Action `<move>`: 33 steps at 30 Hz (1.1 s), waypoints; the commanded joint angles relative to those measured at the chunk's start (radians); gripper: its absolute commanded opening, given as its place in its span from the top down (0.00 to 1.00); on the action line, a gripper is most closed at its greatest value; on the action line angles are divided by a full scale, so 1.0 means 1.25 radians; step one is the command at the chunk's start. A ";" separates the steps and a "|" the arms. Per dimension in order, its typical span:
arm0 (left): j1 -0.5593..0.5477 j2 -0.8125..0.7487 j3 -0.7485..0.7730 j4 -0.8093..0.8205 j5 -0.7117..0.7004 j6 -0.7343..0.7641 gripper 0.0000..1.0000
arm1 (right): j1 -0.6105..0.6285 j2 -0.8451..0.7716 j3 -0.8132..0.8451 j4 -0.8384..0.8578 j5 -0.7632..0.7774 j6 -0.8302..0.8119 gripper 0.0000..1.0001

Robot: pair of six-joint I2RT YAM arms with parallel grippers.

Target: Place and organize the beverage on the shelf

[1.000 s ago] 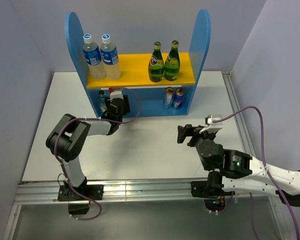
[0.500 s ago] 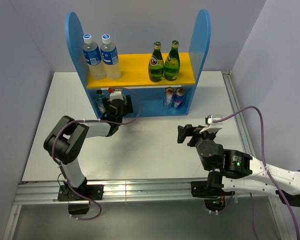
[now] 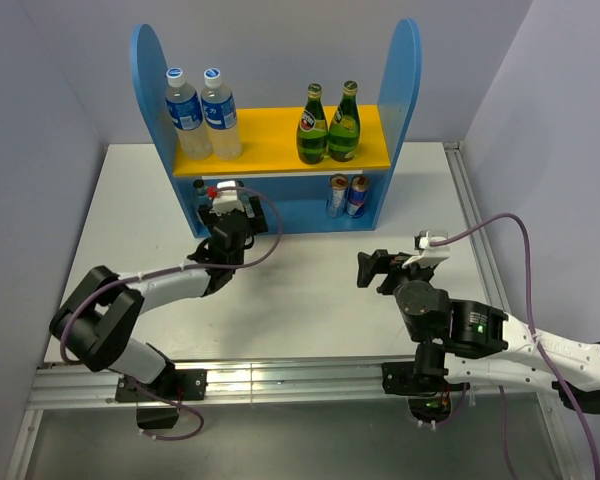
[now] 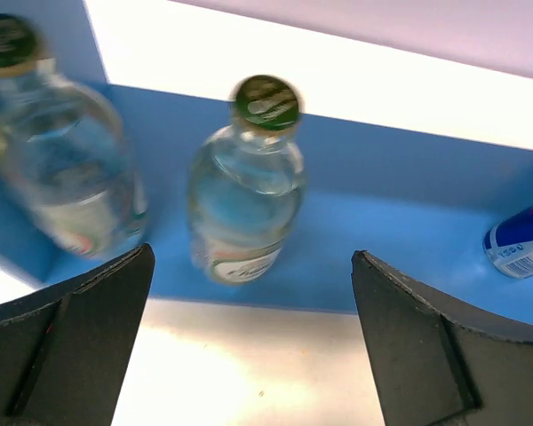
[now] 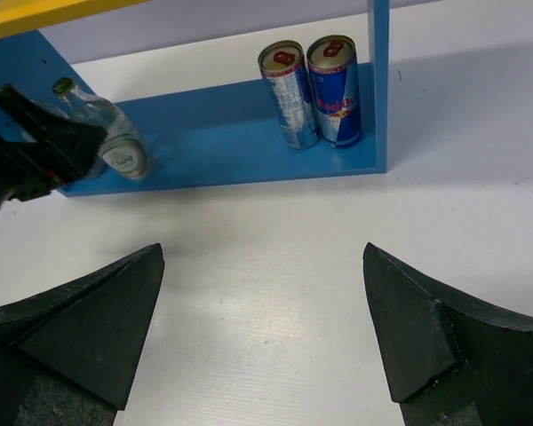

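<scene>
The shelf (image 3: 404, 70) stands at the back of the table. Its yellow upper board holds two water bottles (image 3: 202, 112) and two green bottles (image 3: 327, 124). Its blue base (image 4: 382, 257) holds two cans (image 3: 347, 196) on the right and two small clear bottles with green caps on the left (image 4: 247, 188). My left gripper (image 3: 223, 202) is open and empty just in front of those small bottles, touching neither (image 4: 253, 257). My right gripper (image 3: 366, 268) is open and empty over the bare table, well short of the shelf (image 5: 262, 253).
The shelf's right side panel (image 5: 379, 80) stands just right of the cans (image 5: 313, 92). The white table (image 3: 310, 300) ends in a metal rail on the right (image 3: 470, 220). Grey walls close in at the back and both sides.
My left arm's elbow has dropped toward the near left while its gripper stays at the lower left of the shelf. The right arm has barely moved.
</scene>
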 commanded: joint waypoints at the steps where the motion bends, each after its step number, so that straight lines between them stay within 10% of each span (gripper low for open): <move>1: -0.012 -0.061 -0.037 -0.032 -0.064 -0.045 0.01 | 0.008 0.012 0.021 -0.033 0.014 0.036 0.00; 6: -0.090 -0.199 -0.073 -0.236 -0.150 -0.157 0.01 | 0.010 0.013 0.074 -0.102 -0.061 0.074 0.00; 15: -0.352 -0.562 0.266 -1.109 -0.211 -0.404 0.01 | 0.012 0.051 0.385 -0.251 -0.205 -0.005 0.00; 33: -0.352 -0.749 0.499 -1.236 -0.212 -0.258 0.01 | 0.012 0.087 0.551 -0.251 -0.224 -0.087 0.00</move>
